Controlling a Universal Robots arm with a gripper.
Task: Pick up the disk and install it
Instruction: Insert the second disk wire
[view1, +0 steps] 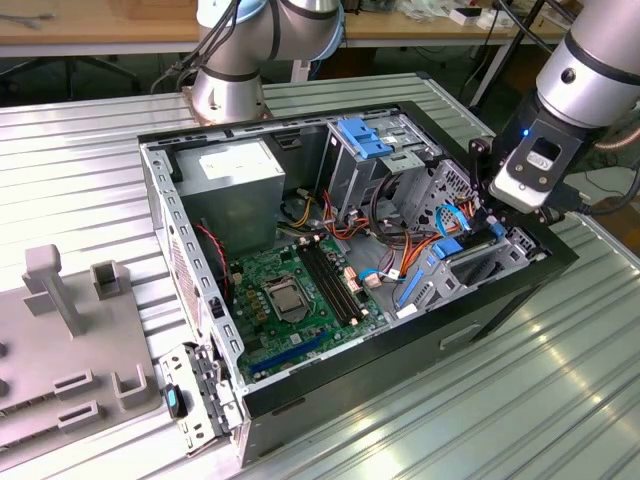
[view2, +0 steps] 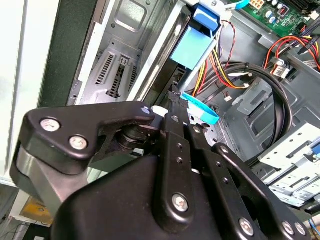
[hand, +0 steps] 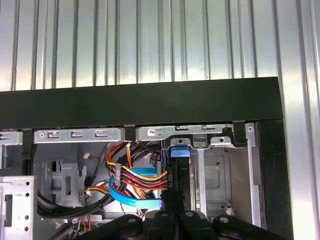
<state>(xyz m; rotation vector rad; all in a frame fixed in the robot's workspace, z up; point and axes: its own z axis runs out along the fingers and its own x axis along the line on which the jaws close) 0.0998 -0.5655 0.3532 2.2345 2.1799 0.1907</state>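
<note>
1. Your gripper sits at the front corner of the open computer case, on the exterior view's right, low among the drive bays; it is there because that is where a drive seats.
2. In the second wrist view the fingers are drawn close together on a thin edge, pinching the disk, whose light blue rail and dark body run away from the fingertips into the chassis.
3. In the first wrist view the disk stands edge-on, its blue tab just under the black front frame; it looks lined up with the bay slot, so I judge it partly inserted, though how deep I cannot tell.
4. The orange, yellow and blue cables lie just beside the disk; the narrow edge-on hold keeps it slim enough to pass them.
5. The power supply and motherboard lie well apart from the gripper.
</note>
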